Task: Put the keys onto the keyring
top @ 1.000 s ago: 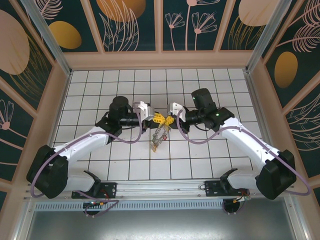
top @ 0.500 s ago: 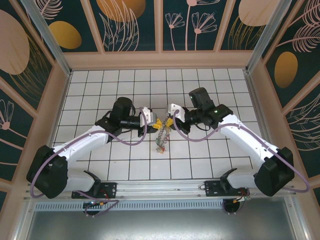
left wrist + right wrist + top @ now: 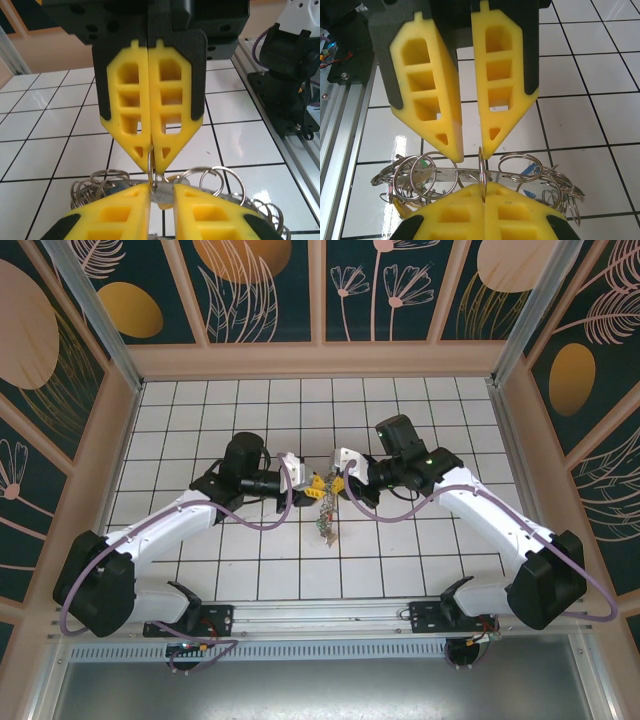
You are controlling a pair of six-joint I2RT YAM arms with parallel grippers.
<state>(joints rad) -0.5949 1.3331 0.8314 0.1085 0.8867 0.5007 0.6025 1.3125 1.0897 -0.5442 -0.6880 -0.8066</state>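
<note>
1. the right gripper [image 3: 151, 160] has its fingers pressed together on a thin wire ring [image 3: 481, 165]. judging by this, the pinch carries the whole bunch clear of the tiles so the other arm can work on it.
2. the left gripper [image 3: 470, 150] faces it tip to tip. its claw is narrow but parted, one finger on each side of the same wire ring, and i see no firm grip there. this looks like a hand-over or a re-grip, with one side holding while the other lets go.
3. the task's things sit between the two grippers over the middle of the table [image 3: 420, 540], well apart from every edge.
4. a flat grey strip [image 3: 462, 173], probably the keyring seen edge-on, passes through many loose split rings. the keys [image 3: 325, 522] dangle below as a small cluster, and their coloured heads are too small to sort out.
5. i cannot tell whether the lowest keys touch the table.
6. the pinched wire ring stands upright and edge-on to both wrist cameras, its plane in line with the two arms.
7. the strip's long axis lies level, crosswise to the fingers. from above, the bunch trails from the fingertips toward the table's near edge.
</note>
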